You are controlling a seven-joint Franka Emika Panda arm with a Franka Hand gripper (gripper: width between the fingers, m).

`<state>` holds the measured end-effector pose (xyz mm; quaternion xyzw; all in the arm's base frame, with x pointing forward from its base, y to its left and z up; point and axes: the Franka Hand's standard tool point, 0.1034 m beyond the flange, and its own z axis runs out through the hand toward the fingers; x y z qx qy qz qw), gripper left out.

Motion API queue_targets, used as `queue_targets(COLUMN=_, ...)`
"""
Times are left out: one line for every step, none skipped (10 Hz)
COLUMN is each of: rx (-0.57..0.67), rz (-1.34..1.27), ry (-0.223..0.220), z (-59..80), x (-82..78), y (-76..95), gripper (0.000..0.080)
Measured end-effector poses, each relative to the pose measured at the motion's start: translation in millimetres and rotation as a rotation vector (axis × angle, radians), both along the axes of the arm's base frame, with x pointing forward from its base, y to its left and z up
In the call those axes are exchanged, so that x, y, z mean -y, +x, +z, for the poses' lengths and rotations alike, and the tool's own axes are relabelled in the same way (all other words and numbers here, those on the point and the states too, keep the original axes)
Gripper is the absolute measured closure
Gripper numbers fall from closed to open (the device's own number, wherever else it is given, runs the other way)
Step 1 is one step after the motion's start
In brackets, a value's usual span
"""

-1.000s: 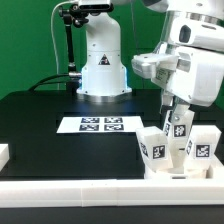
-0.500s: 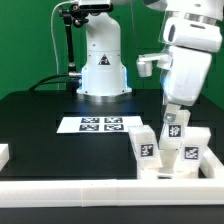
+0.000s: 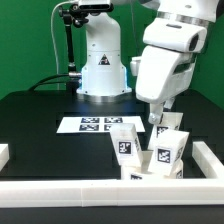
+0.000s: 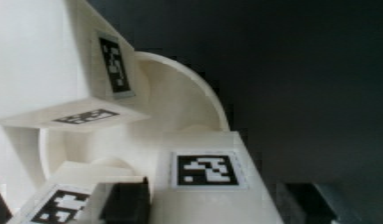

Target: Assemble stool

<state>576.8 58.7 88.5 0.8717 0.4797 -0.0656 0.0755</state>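
The white stool stands upside down near the front rail in the exterior view. Its round seat (image 3: 147,172) is low and mostly hidden by its legs. Three blocky tagged legs stick up from it: one on the exterior view's left (image 3: 125,146), one in front (image 3: 166,150), one behind (image 3: 173,121). My gripper (image 3: 160,121) comes down from above onto the rear leg. In the wrist view my gripper (image 4: 220,200) is shut on a tagged leg (image 4: 213,168), with dark fingers (image 4: 131,200) on both sides. The curved seat (image 4: 184,90) and another leg (image 4: 72,70) lie beyond.
The marker board (image 3: 98,124) lies on the black table in front of the robot base (image 3: 103,65). White border rails run along the front (image 3: 60,190) and the exterior view's right (image 3: 208,155). A short white piece (image 3: 3,153) shows at the left edge.
My gripper and the stool with its legs have moved toward the exterior view's left. The legs have turned, and their tags now face differently.
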Motion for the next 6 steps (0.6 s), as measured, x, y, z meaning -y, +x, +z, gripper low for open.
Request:
queue_targets(rx=-0.005, rz=-0.112, ry=0.004, z=0.6, x=1.4, y=1.0, gripper=0.0459)
queue_targets(rx=-0.033, rz=-0.238, ry=-0.002, z=1.5, x=1.6, y=-3.0, gripper=0.0459)
queue_targets(rx=-0.034, rz=-0.316, ry=-0.018, z=2.3, x=-0.2, y=-3.8, gripper=0.0459)
queue_targets(rx=-0.021, rz=-0.374, ry=-0.022, z=2.0, x=-0.7, y=-3.9, gripper=0.0459)
queue_targets(rx=-0.016, rz=-0.403, ry=-0.026, z=1.8, x=-0.3, y=-4.1, gripper=0.0459)
queue_targets(rx=-0.017, rz=-0.396, ry=-0.025, z=1.8, x=0.2, y=-4.1, gripper=0.0459)
